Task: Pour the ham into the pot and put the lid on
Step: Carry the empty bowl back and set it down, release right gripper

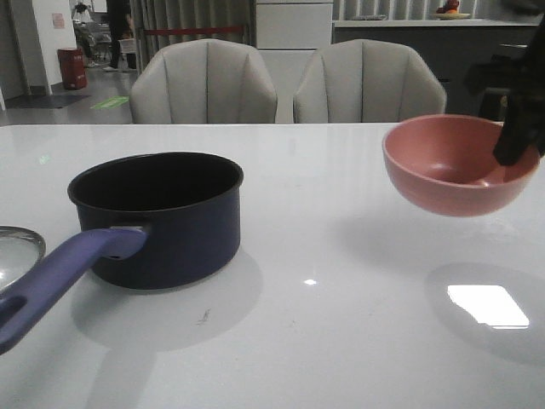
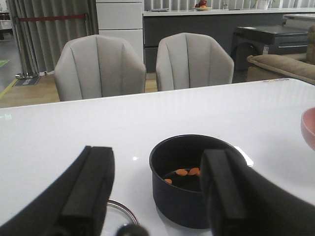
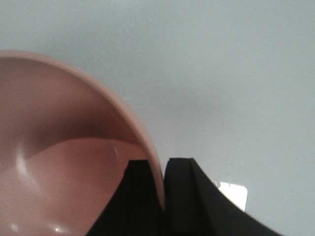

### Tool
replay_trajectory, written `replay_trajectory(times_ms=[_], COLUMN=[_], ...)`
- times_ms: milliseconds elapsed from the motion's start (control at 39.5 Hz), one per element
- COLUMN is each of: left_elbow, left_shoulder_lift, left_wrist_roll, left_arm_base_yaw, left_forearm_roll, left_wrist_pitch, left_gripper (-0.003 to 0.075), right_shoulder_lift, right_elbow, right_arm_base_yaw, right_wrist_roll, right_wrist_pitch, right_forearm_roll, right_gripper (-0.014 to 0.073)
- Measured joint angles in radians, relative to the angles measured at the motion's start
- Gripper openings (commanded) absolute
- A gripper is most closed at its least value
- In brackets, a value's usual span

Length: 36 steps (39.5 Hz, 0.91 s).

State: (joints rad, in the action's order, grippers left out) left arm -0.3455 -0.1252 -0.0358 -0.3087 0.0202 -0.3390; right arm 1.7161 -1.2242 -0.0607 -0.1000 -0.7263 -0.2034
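Item 1, nearest: lid point(image 1: 17, 254), glass, flat on the table at my left edge, just beside the pot handle; only its rim shows.

Item 2: my left gripper point(image 2: 157, 196), fingers spread wide, empty, hovering near the lid.

Item 3: pot point(image 1: 157, 217), navy, uncovered; ham point(image 2: 187, 173) lies on its black bottom. Pouring judged done.

Item 4, right side, well apart from the pot: pink bowl point(image 1: 456, 166), looks empty, held clear of the table point(image 1: 341, 341), my right gripper point(image 3: 163, 196) pinched on its rim.

Outstanding: put the bowl down, cover the pot.
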Motion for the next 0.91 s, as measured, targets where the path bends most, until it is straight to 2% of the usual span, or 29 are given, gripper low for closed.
replay_trajectory(times_ms=[127, 203, 355, 431, 684, 912], left_elbow=[0.0, 0.0, 0.0, 0.0, 0.0, 0.0], left_shoulder_lift=[0.0, 0.0, 0.0, 0.0, 0.0, 0.0], left_wrist_roll=[0.0, 0.0, 0.0, 0.0, 0.0, 0.0], left_arm_base_yaw=[0.0, 0.0, 0.0, 0.0, 0.0, 0.0], left_forearm_roll=[0.0, 0.0, 0.0, 0.0, 0.0, 0.0], left_wrist_pitch=[0.0, 0.0, 0.0, 0.0, 0.0, 0.0], left_gripper=[0.0424, 0.0424, 0.0424, 0.0424, 0.0424, 0.0424], right_shoulder_lift=[0.066, 0.104, 0.133, 0.14, 0.122, -0.056], right_elbow=[0.0, 0.0, 0.0, 0.0, -0.043, -0.048], right_arm_base_yaw=[0.0, 0.0, 0.0, 0.0, 0.0, -0.007], right_wrist_roll=[0.005, 0.005, 0.005, 0.005, -0.006, -0.079], right_wrist_pitch=[-0.011, -0.011, -0.009, -0.002, -0.037, -0.058], right_forearm_roll=[0.0, -0.002, -0.015, -0.015, 0.013, 0.026], right_gripper=[0.0168, 0.023, 0.0405, 0.0456, 0.0461, 0.0461])
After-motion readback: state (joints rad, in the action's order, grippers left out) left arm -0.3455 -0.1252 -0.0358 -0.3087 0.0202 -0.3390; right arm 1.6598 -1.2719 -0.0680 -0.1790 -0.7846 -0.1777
